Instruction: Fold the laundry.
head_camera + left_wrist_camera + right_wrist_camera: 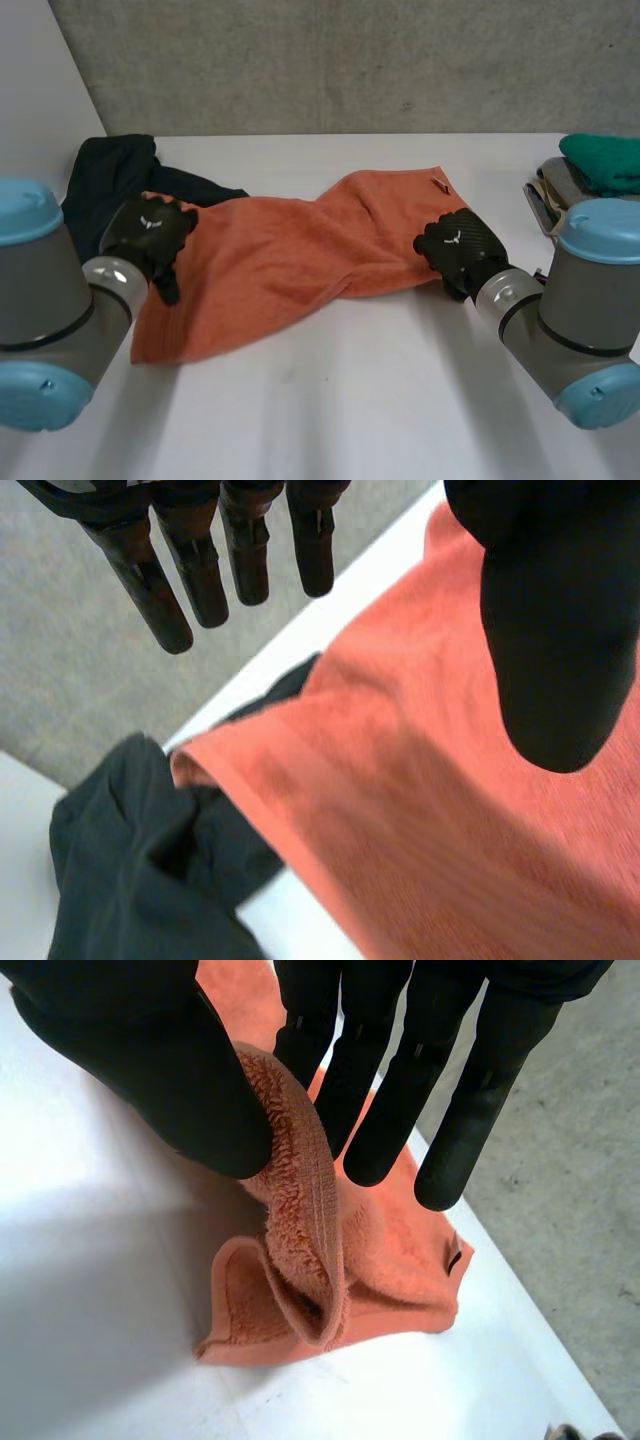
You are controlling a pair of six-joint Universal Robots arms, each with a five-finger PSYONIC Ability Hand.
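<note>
**Orange towel half-grabbed, right side pinched, left side loose**

Head view: the towel [300,260] lies spread across the middle of the worktop [350,410], a bit twisted and rumpled. Its left end overlaps a dark cloth [108,175] bunched up in the far left corner. The left hand [150,232] sits over the towel's left edge, right where it meets the dark cloth. The right hand [462,245] is at the towel's right edge, on the near side. There's a small tag [439,185] at the far right corner of the towel. Off at the right edge of the worktop a green cloth [605,160] sits on top of a little stack.

Left wrist view: the left hand [555,620] has its fingers [200,565] straight and spread away from the thumb, holding nothing. Under it, the towel [430,810] has a corner lying on the dark cloth [130,870].

Right wrist view: the right hand [150,1070] pinches a raised fold of the towel [300,1220] between thumb and fingers [390,1100]. The edge stands up off the worktop [100,1340] while the rest sags down in a loop. The tag [453,1257] pokes out at the corner beyond the fingertips.
</note>
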